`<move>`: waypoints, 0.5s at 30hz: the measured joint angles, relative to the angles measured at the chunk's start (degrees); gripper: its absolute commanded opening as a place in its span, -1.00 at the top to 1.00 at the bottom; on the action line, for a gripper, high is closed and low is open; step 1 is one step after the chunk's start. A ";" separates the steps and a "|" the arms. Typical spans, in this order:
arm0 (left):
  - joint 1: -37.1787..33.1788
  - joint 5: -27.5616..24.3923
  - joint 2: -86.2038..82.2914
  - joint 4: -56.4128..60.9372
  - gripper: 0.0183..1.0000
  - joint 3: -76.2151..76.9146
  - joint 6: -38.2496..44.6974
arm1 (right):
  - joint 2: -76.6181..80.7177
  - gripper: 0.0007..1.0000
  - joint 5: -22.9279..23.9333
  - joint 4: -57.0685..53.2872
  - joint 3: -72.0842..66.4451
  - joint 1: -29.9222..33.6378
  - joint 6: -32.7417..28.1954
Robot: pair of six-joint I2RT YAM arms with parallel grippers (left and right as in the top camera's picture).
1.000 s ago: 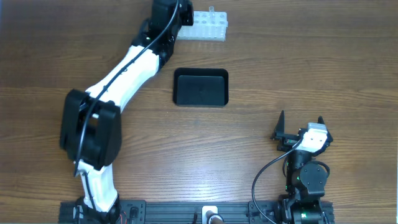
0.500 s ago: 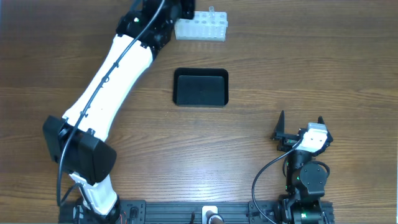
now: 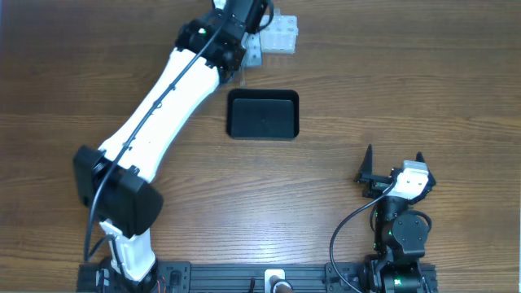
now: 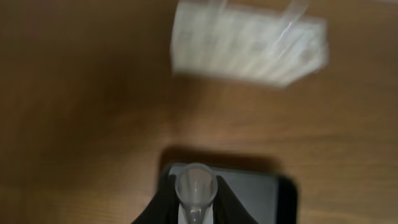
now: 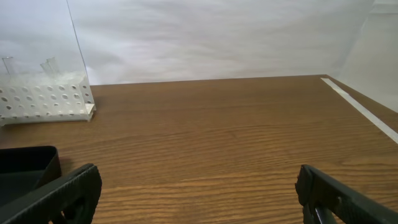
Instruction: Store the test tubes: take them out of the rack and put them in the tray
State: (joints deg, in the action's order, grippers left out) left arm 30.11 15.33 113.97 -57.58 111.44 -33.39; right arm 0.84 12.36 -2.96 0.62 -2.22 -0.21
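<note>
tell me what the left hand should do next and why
Probably carry the test tube a bit farther over the black tray and lower it before opening. The left hand is shut on the tube, clear of the rack, with the tray just beneath it.

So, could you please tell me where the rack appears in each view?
Top view: the rack sits at the top edge, just above the tray.
Left wrist view: the rack is the pale block on the table beyond the tray.
Right wrist view: the rack stands far off, beyond the tray.
Shared landmark: the black tray.
</note>
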 measured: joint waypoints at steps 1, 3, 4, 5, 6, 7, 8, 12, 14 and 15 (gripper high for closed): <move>0.04 -0.13 0.83 -1.57 0.96 0.00 -1.25 | 0.00 -0.99 0.02 0.00 0.00 0.00 0.00; 0.11 -0.52 2.38 -4.28 0.96 0.00 -3.43 | 0.00 -0.98 0.02 0.00 0.00 0.00 0.00; 0.13 -0.74 3.17 -5.55 0.96 0.00 -4.46 | 0.00 -0.98 0.00 0.00 0.00 0.00 0.00; 0.20 -0.98 3.98 -6.60 0.96 0.00 -5.46 | 0.00 -0.98 0.00 0.00 0.00 0.00 0.02; 0.24 -1.22 4.68 -7.26 0.96 0.00 -6.12 | 0.00 -0.98 0.00 0.00 0.00 0.00 -0.02; 0.28 -1.40 5.25 -7.61 0.96 0.00 -6.64 | 0.00 -0.98 0.00 0.00 0.00 0.00 -0.02; 0.35 -1.64 5.86 -7.85 0.96 0.00 -7.13 | 0.00 -0.98 0.00 0.00 0.00 0.00 0.02; 0.63 -2.56 7.58 -7.93 0.96 0.00 -8.15 | 0.00 -0.99 0.00 0.00 0.00 0.00 0.02; 0.70 -3.13 8.20 -7.98 0.96 0.00 -8.31 | 0.00 -0.98 0.00 0.00 0.00 0.00 0.00; 0.72 -3.19 8.39 -7.98 0.96 0.00 -8.28 | 0.00 -0.99 0.00 0.00 0.00 0.00 0.00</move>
State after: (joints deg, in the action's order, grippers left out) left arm 30.83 12.14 122.37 -65.56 111.44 -41.67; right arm 0.84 12.36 -2.96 0.62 -2.22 -0.21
